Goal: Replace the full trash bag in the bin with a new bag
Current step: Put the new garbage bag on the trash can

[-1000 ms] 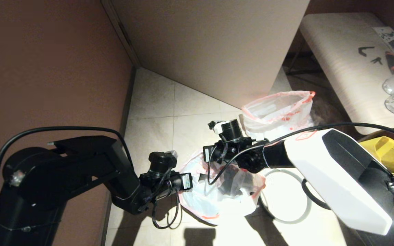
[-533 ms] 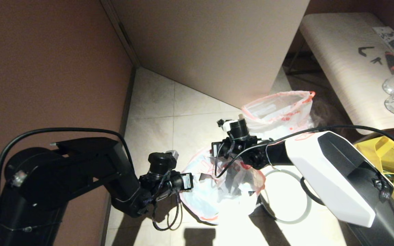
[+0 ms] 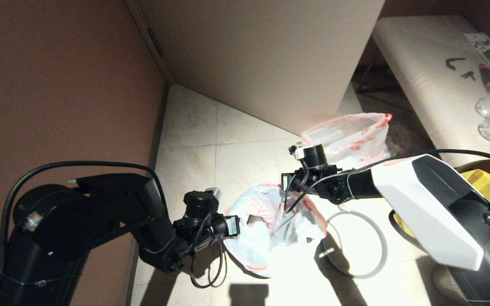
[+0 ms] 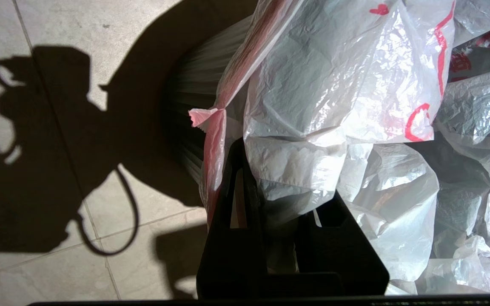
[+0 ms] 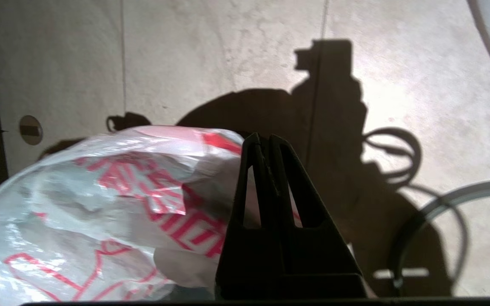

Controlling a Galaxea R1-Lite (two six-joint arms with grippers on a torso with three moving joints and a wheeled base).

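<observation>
The new bag (image 3: 272, 231) lies crumpled over the bin, whose dark ribbed body shows beside the film (red print and hem show through the folds). The left gripper (image 3: 245, 223) meets the bag's left edge; the right gripper (image 3: 289, 193) sits over its upper right part, its fingertips hidden by the wrist. Just right of the bag a thin grey hoop (image 3: 355, 244) lies flat on the tiled floor (image 3: 194, 123). Beyond the bag stands the full trash bag (image 3: 351, 138), its mouth open, and well to the right a yellow tote (image 3: 489, 189).

Dim room, hard light from behind robot; glare on floor tiles (image 3: 245, 161); sharp arm shadows.
</observation>
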